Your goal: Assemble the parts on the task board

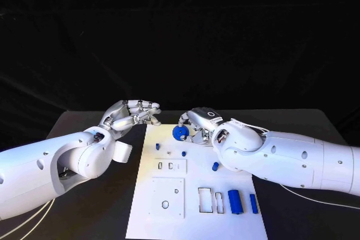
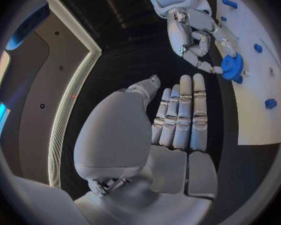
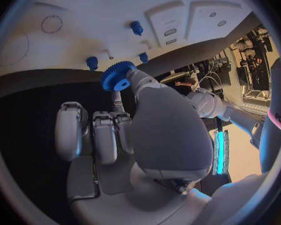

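Observation:
The white task board (image 1: 198, 227) lies in the middle of the black table. My right hand (image 1: 197, 121) hovers over the board's far end and pinches a blue gear (image 1: 180, 131) between thumb and finger; the gear (image 3: 117, 76) stands out beyond the right hand (image 3: 137, 125), well above the board (image 3: 84, 7). My left hand (image 1: 135, 115) is raised by the board's far left corner, holding nothing. In the left wrist view the left hand (image 2: 175, 120) has its fingers straight and side by side, facing the right hand (image 2: 193, 32) and the gear (image 2: 231, 65).
Small blue pegs (image 1: 158, 146) (image 1: 183, 153) stand on the board near the gear, and another blue piece (image 1: 215, 166) lies by my right forearm. A blue cylinder (image 1: 234, 201) and a blue bar (image 1: 254, 203) lie near the board's front right, beside rectangular cut-outs (image 1: 205, 198).

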Action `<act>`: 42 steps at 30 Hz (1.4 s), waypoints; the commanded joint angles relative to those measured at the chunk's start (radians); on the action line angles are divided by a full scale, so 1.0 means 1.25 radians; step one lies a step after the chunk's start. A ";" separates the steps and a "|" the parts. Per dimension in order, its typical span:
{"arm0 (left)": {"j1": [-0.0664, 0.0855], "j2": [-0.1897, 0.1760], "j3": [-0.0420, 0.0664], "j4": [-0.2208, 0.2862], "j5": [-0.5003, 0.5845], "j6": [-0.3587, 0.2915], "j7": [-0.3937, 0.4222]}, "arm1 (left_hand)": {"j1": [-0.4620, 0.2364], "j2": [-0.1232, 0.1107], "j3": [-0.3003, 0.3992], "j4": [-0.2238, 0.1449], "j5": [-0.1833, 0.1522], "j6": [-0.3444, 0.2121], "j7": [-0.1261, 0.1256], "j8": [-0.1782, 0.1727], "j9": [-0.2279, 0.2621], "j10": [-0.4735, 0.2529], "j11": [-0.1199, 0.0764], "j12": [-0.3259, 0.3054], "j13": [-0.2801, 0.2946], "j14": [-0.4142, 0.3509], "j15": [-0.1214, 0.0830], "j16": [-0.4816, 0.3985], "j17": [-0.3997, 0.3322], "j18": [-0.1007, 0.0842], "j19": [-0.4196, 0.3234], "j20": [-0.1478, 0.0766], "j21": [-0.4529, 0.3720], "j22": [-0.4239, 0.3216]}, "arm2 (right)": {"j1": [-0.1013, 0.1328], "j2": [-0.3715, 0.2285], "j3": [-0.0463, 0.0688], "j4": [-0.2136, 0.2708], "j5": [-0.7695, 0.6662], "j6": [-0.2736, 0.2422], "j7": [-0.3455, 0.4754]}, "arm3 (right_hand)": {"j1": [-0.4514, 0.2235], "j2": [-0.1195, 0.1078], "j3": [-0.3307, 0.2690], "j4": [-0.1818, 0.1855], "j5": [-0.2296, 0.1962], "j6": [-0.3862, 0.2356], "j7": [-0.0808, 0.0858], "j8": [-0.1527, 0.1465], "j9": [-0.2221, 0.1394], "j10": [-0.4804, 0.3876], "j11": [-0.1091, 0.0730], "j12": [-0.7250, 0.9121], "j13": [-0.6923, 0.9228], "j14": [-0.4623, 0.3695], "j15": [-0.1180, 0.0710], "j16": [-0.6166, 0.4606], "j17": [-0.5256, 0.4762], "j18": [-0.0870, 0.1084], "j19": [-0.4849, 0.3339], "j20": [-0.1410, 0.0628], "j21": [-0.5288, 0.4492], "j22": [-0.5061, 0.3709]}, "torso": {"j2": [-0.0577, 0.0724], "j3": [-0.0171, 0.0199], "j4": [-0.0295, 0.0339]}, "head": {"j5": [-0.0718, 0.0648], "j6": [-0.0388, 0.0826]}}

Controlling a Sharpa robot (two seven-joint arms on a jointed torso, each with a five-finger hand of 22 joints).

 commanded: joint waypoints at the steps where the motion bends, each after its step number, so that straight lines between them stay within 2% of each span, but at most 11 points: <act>1: 0.001 0.002 0.001 0.002 0.003 0.015 0.001 | -0.007 0.003 0.005 -0.002 0.001 -0.004 0.004 -0.005 -0.001 -0.002 0.002 -0.005 0.001 -0.007 0.000 0.004 0.002 0.001 -0.001 0.001 0.005 0.001 | -0.004 0.011 0.000 -0.011 -0.031 0.014 -0.021 | 0.003 -0.006 0.006 0.001 0.003 0.016 -0.013 0.001 0.009 0.059 -0.007 -0.002 0.175 0.080 -0.005 0.003 0.186 -0.011 0.005 -0.002 0.002 0.017 | 0.000 -0.0001 0.0000 | 0.000 -0.002; 10: 0.001 0.001 0.001 0.005 0.003 0.014 0.000 | -0.007 0.003 0.005 -0.002 0.001 -0.004 0.004 -0.005 -0.001 -0.002 0.002 -0.005 0.001 -0.007 0.000 0.004 0.002 0.001 -0.001 0.001 0.005 0.001 | -0.012 0.029 -0.002 -0.037 -0.035 0.026 -0.028 | 0.000 -0.011 0.012 0.001 0.002 0.013 -0.011 -0.003 0.009 0.059 -0.005 -0.003 0.175 0.080 -0.004 0.004 0.187 -0.011 0.005 -0.002 0.002 0.018 | 0.000 0.0005 0.0025 | 0.001 -0.009; 23: 0.001 -0.001 0.001 0.007 0.003 0.014 -0.001 | -0.010 0.005 0.006 0.000 0.001 -0.004 0.005 -0.005 -0.001 -0.004 0.002 -0.005 0.001 -0.009 0.000 0.006 0.004 0.001 -0.001 0.002 0.006 0.002 | -0.021 0.041 -0.004 -0.063 -0.037 0.046 -0.028 | -0.002 -0.013 0.014 0.001 0.002 0.012 -0.010 -0.004 0.009 0.059 -0.004 -0.003 0.175 0.080 -0.004 0.004 0.187 -0.011 0.006 -0.001 0.002 0.019 | -0.001 0.0014 -0.0009 | 0.011 -0.017; 30: 0.001 -0.002 0.001 0.008 0.003 0.014 -0.002 | -0.011 0.005 0.006 0.000 0.001 -0.005 0.005 -0.006 -0.001 -0.004 0.002 -0.005 0.001 -0.009 0.000 0.006 0.004 0.001 -0.002 0.002 0.006 0.002 | -0.029 0.045 -0.005 -0.071 -0.037 0.049 -0.026 | -0.003 -0.014 0.015 0.001 0.002 0.012 -0.010 -0.005 0.009 0.059 -0.004 -0.003 0.175 0.080 -0.003 0.003 0.186 -0.011 0.005 -0.001 0.002 0.018 | -0.001 0.0016 0.0000 | 0.013 -0.018; 42: 0.001 -0.004 0.001 0.009 0.003 0.014 -0.002 | -0.011 0.005 0.006 0.000 0.001 -0.005 0.005 -0.006 -0.001 -0.004 0.002 -0.005 0.001 -0.009 0.000 0.006 0.004 0.001 -0.002 0.002 0.006 0.002 | -0.032 0.054 -0.005 -0.080 -0.037 0.038 -0.025 | -0.012 -0.021 0.022 0.003 0.001 0.006 -0.006 -0.013 0.007 0.058 -0.001 -0.004 0.174 0.080 -0.001 0.003 0.184 -0.010 0.004 0.001 0.000 0.017 | 0.000 0.0016 -0.0010 | 0.016 -0.019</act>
